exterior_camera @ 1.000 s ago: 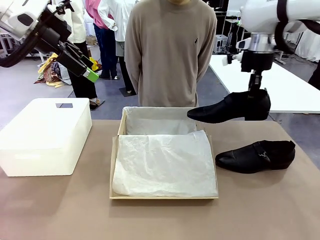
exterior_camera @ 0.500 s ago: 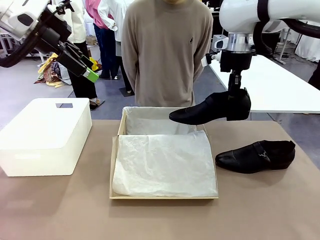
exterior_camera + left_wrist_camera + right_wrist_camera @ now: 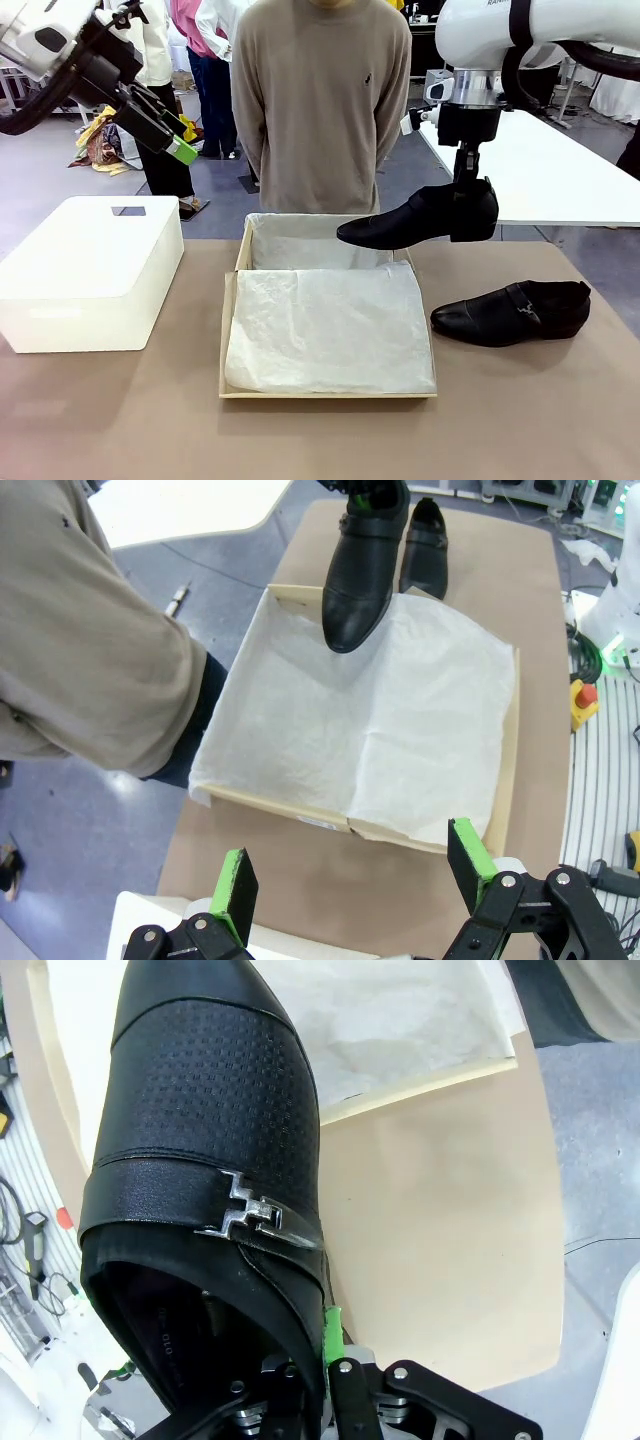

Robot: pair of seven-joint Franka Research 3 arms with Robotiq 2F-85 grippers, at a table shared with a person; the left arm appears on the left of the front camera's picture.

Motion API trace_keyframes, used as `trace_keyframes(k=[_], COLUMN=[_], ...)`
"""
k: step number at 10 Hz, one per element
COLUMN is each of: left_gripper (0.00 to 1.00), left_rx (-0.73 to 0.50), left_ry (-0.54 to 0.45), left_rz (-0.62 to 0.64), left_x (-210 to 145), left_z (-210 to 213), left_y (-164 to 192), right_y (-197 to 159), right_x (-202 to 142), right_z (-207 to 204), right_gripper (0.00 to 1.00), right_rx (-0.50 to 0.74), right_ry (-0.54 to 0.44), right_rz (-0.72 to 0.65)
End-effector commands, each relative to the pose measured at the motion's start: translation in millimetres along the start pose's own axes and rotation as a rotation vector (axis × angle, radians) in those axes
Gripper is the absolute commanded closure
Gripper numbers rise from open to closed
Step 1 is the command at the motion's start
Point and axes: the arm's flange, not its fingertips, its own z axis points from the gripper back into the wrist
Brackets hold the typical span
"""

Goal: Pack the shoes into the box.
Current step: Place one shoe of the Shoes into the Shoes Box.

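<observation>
Pinching heel rim, right claw (image 3: 468, 192) clamped on shoe (image 3: 420, 218), toe jutting ahead over box (image 3: 243, 262) for lowering; second shoe (image 3: 512, 312) on bench (image 3: 520, 410) below; left claw (image 3: 352, 872) spread wide, empty.

The left arm (image 3: 45, 45) is up high over the left end of the table (image 3: 100, 420), wrist angled down toward the middle. The left gripper (image 3: 185, 140) hangs in the air, jaws spread wide, green pads (image 3: 236, 882) touching nothing. The right arm (image 3: 500, 30) comes in from the right, wrist pointing straight down above the table's far edge, right of centre. The right gripper (image 3: 466, 195) is clamped on the heel collar of a shoe (image 3: 415, 222), held level in the air, toe toward the robot's left.
</observation>
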Motion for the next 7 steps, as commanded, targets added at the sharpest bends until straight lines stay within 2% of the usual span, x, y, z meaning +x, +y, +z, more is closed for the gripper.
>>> trace_keyframes(k=[1,7], left_gripper=[0.00,0.00], left_rx=[-0.016,-0.016], left_ry=[-0.024,-0.024], left_rz=[-0.014,-0.014], left_x=[-3.5,-3.5], left_z=[0.1,0.1], left_y=[-0.5,-0.5], right_y=[2.6,0.1], right_x=[0.8,0.2], right_z=[2.7,0.0], right_gripper=[1.00,1.00], right_rx=[-0.005,0.000], right_ry=[-0.001,0.000], right_rz=[0.002,0.000])
